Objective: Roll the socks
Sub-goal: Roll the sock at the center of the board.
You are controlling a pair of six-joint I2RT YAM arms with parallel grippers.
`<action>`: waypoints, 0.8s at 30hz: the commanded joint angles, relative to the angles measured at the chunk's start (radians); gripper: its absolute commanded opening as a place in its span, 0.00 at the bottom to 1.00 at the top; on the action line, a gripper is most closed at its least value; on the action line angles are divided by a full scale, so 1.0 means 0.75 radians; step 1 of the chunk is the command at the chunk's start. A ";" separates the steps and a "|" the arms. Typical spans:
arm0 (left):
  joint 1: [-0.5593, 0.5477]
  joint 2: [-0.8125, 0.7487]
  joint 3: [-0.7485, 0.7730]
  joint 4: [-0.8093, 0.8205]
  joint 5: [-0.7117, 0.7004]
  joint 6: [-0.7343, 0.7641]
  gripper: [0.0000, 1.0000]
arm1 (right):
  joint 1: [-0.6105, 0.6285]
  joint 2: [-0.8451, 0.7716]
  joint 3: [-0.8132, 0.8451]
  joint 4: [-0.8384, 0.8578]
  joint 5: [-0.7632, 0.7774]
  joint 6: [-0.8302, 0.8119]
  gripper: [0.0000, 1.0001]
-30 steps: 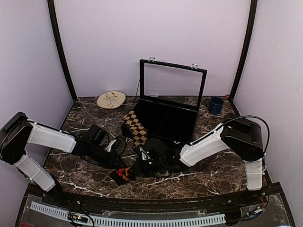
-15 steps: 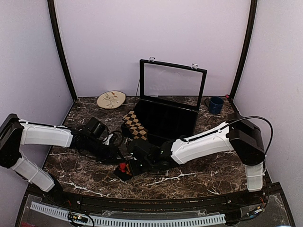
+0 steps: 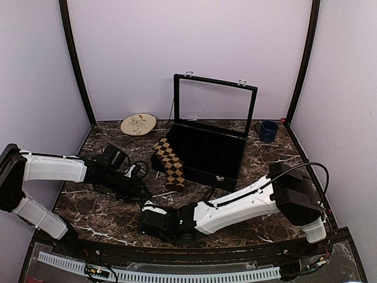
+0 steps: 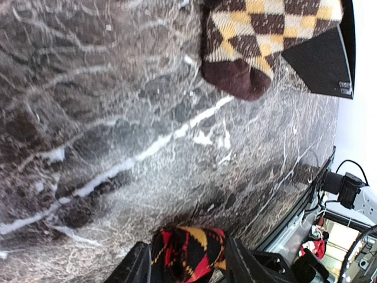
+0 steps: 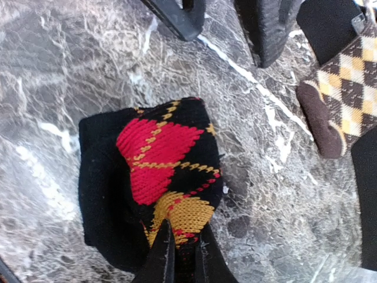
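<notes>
Right gripper (image 5: 182,233): fingers pinched closed on one edge of the red sock (image 5: 159,159), which lies bunched on the table (image 5: 53,71) just ahead of the fingertips. Left gripper (image 4: 188,243): fingers spread apart, holding nothing; the red sock shows in the gap between them. Tan sock (image 4: 265,29): draped over the front edge of the case, well ahead of the left gripper.
</notes>
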 commanded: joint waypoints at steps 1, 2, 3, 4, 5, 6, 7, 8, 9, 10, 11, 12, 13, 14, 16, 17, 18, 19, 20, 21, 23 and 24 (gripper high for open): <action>0.004 -0.008 -0.042 -0.017 0.075 0.000 0.46 | 0.055 0.042 -0.014 -0.041 0.204 -0.141 0.00; 0.004 -0.005 -0.045 -0.014 0.086 0.001 0.46 | 0.066 0.054 -0.014 -0.042 0.238 -0.176 0.00; 0.004 -0.001 -0.048 -0.011 0.100 0.004 0.46 | 0.078 0.065 -0.012 -0.042 0.271 -0.203 0.00; 0.004 0.004 -0.047 -0.010 0.113 0.006 0.45 | 0.092 0.076 -0.011 -0.041 0.305 -0.237 0.00; 0.005 0.006 -0.047 -0.011 0.127 0.007 0.45 | 0.102 0.087 -0.011 -0.035 0.332 -0.268 0.00; 0.005 0.007 -0.044 -0.018 0.136 0.012 0.45 | 0.108 0.092 -0.012 -0.023 0.353 -0.296 0.00; 0.004 0.007 -0.040 -0.024 0.140 0.018 0.45 | 0.109 0.091 -0.019 -0.011 0.365 -0.317 0.00; 0.004 0.007 -0.034 -0.036 0.145 0.026 0.45 | 0.110 0.089 -0.029 0.006 0.377 -0.344 0.00; 0.004 0.007 -0.028 -0.049 0.149 0.033 0.45 | 0.111 0.088 -0.036 0.021 0.395 -0.374 0.00; 0.004 0.011 -0.022 -0.061 0.154 0.038 0.45 | 0.113 0.087 -0.044 0.036 0.408 -0.406 0.00; 0.004 0.015 -0.015 -0.073 0.160 0.041 0.45 | 0.113 0.086 -0.052 0.052 0.417 -0.440 0.00; 0.005 0.019 -0.011 -0.079 0.173 0.043 0.45 | 0.113 0.085 -0.060 0.071 0.431 -0.473 0.00; 0.004 0.022 -0.008 -0.079 0.184 0.041 0.45 | 0.115 0.086 -0.067 0.079 0.435 -0.498 0.00; 0.005 0.026 -0.008 -0.079 0.196 0.039 0.45 | 0.115 0.088 -0.072 0.087 0.442 -0.522 0.00; 0.004 0.040 -0.008 -0.078 0.224 0.033 0.45 | 0.120 0.088 -0.090 0.111 0.453 -0.566 0.00; 0.002 0.046 -0.008 -0.077 0.238 0.030 0.45 | 0.124 0.088 -0.099 0.132 0.460 -0.588 0.00; 0.002 0.050 -0.008 -0.074 0.252 0.027 0.45 | 0.128 0.090 -0.104 0.145 0.467 -0.604 0.00; 0.002 0.051 -0.009 -0.068 0.261 0.021 0.45 | 0.133 0.094 -0.109 0.155 0.472 -0.620 0.00; 0.001 0.053 -0.008 -0.065 0.271 0.014 0.46 | 0.137 0.099 -0.109 0.166 0.473 -0.637 0.00; -0.003 0.057 -0.008 -0.064 0.281 0.010 0.47 | 0.141 0.105 -0.110 0.172 0.477 -0.647 0.00; -0.013 0.077 -0.006 -0.065 0.303 0.006 0.49 | 0.146 0.112 -0.107 0.182 0.477 -0.659 0.00; -0.020 0.087 -0.004 -0.063 0.308 0.004 0.50 | 0.150 0.114 -0.109 0.189 0.477 -0.662 0.00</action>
